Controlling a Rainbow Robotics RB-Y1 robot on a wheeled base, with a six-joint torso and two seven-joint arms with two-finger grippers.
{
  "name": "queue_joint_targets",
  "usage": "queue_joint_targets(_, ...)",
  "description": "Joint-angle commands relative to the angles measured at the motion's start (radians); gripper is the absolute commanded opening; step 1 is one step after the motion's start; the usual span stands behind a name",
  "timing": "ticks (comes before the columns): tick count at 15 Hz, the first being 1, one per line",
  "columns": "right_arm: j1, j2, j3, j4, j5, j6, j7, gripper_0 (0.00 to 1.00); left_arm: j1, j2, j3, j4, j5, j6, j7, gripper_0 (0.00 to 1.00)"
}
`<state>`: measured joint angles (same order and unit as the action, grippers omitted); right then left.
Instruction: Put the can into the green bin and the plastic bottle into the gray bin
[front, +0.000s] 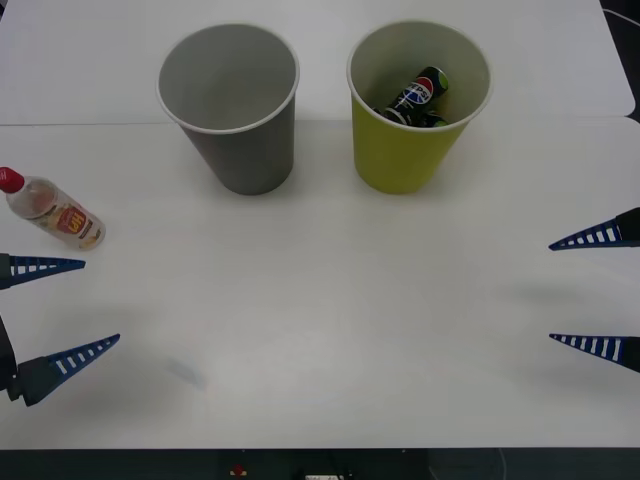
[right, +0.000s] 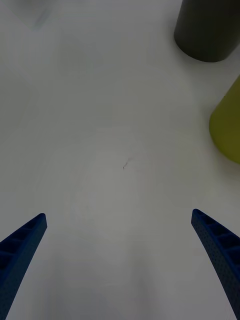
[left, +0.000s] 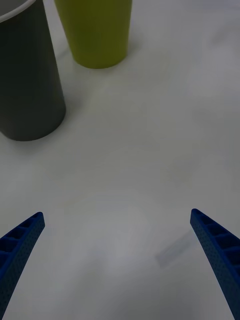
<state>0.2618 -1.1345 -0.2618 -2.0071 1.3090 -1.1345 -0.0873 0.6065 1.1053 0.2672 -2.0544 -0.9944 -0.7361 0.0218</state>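
At the table's edges my left gripper (front: 100, 303) and right gripper (front: 550, 290) hover spread wide — holding nothing; the plastic bottle (front: 52, 210) lies near my left fingers (front: 50, 265).

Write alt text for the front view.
A Pepsi can lies inside the green bin, beside an empty gray bin on a white table. A red-capped plastic bottle lies at far left, near the open left tool; the right tool waits open opposite.
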Motion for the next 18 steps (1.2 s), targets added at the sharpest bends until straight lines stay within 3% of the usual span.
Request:
queue_joint_targets(1, 0.000, 0.000, 0.000, 0.000, 0.000, 0.000, 0.000, 1.00, 0.108, -0.070, 0.010, -0.018, 0.046, 0.093, 0.003, 1.00)
queue_joint_targets(7, 0.000, 0.000, 0.000, 0.000, 0.000, 0.000, 0.000, 1.00, 0.230, -0.119, 0.014, -0.013, 0.296, 0.256, 0.001, 1.00)
queue_joint_targets(11, 0.000, 0.000, 0.000, 0.000, 0.000, 0.000, 0.000, 1.00, 0.206, -0.162, -0.042, 0.049, 0.482, 0.265, -0.017, 1.00)
queue_joint_targets(18, 0.000, 0.000, 0.000, 0.000, 0.000, 0.000, 0.000, 1.00, 0.130, -0.243, -0.057, 0.224, 0.638, 0.256, -0.095, 1.00)
